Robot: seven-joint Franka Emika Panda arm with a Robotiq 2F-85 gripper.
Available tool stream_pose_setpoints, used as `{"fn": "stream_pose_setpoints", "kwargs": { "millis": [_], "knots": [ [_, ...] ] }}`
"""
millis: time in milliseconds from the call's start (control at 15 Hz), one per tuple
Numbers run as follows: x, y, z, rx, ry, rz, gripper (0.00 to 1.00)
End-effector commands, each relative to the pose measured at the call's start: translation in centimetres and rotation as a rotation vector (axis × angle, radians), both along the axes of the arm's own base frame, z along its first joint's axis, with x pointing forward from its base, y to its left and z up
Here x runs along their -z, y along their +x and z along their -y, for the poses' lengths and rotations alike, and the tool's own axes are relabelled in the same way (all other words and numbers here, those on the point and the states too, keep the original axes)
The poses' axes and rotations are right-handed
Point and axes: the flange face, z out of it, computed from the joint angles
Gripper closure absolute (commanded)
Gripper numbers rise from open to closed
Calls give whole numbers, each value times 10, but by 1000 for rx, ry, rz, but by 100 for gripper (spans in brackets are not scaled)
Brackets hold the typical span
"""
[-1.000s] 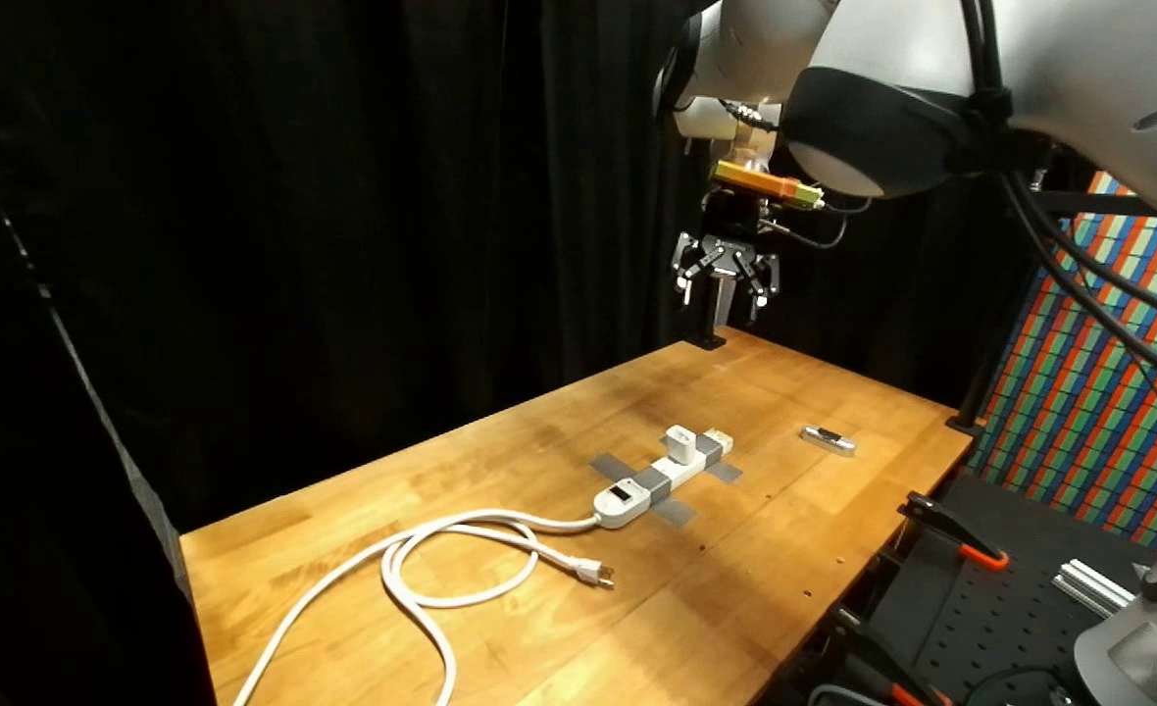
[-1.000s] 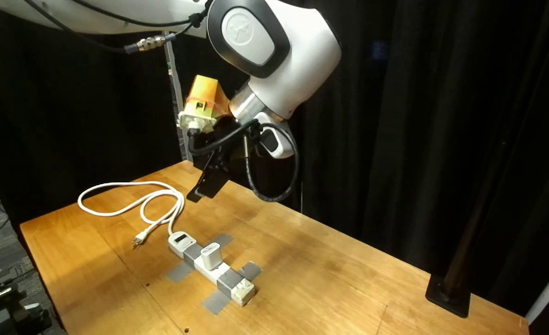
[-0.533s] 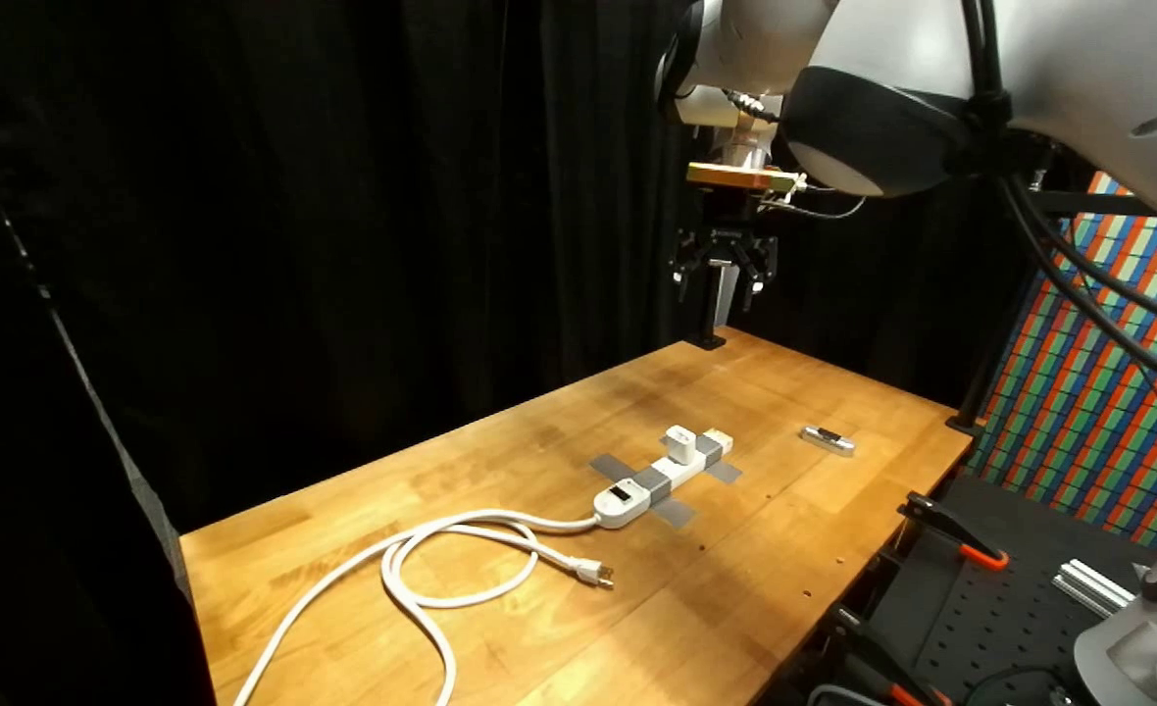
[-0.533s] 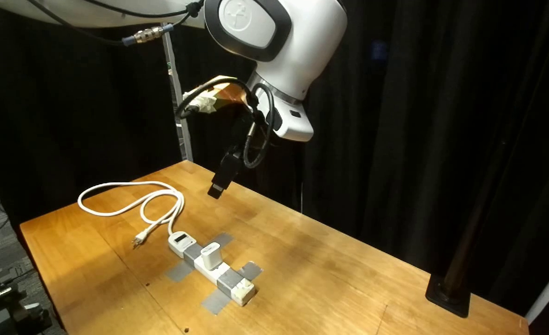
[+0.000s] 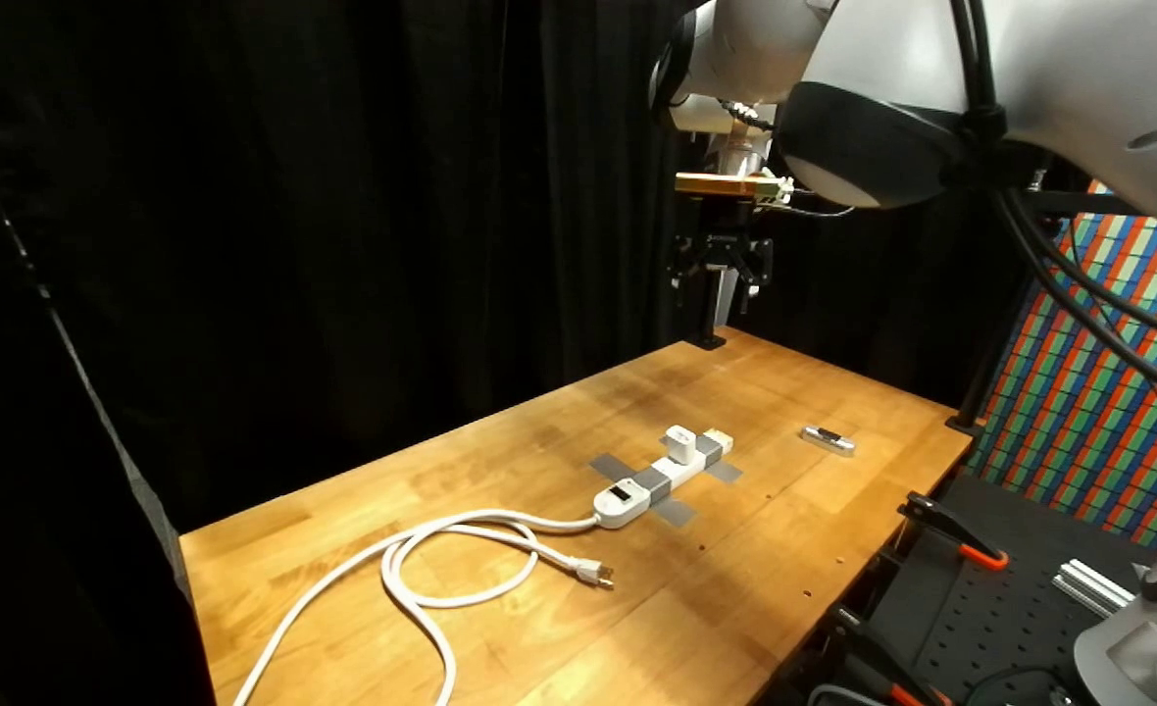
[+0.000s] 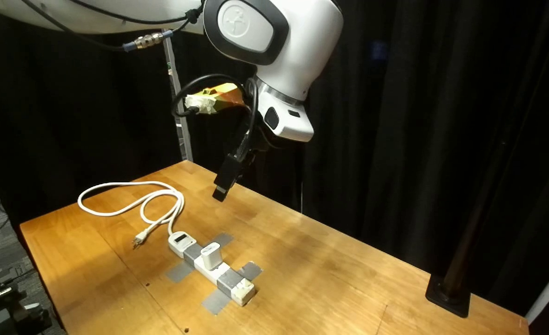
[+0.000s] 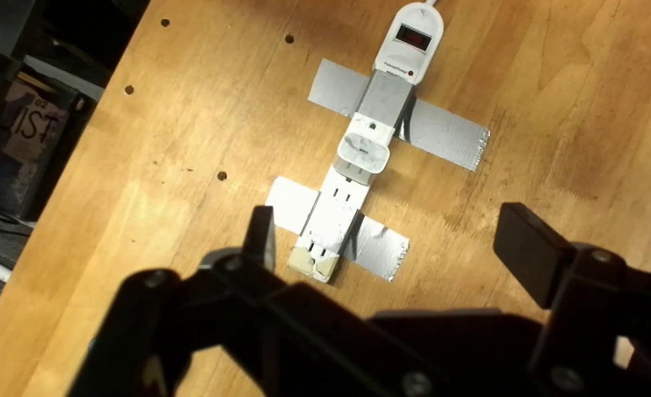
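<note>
The gripper (image 7: 394, 245) hangs spread, pinching nothing; the power strip (image 7: 336, 212) lies well below it, long axis slanting crosswise to the jaws; a white adapter (image 7: 359, 154) stands on it.

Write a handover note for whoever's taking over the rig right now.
Gripper: open, empty, above the wooden table.
Things: white adapter stands upright in the power strip; the cord plug lies loose on the table.
Done: strip is held down with gray tape.
Left: probably any grasping; the adapter is untouched.
</note>
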Motion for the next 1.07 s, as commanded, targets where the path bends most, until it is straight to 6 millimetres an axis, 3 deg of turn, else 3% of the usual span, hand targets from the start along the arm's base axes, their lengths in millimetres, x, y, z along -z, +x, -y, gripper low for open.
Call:
{"fn": "stream_pose_setpoints", "kwargs": {
  "millis": [0, 333, 533, 600, 733, 1000],
  "knots": [
    [-4, 4, 8, 92, -22, 160, 0],
    [6, -6, 19, 209, -93, 393, 0],
    [10, -21, 18, 227, -234, 471, 4],
    [10, -27, 15, 226, -287, 465, 25],
    [7, -34, 4, 233, -349, 441, 29],
    [5, -39, -26, 184, -362, 249, 61]
  ]
}}
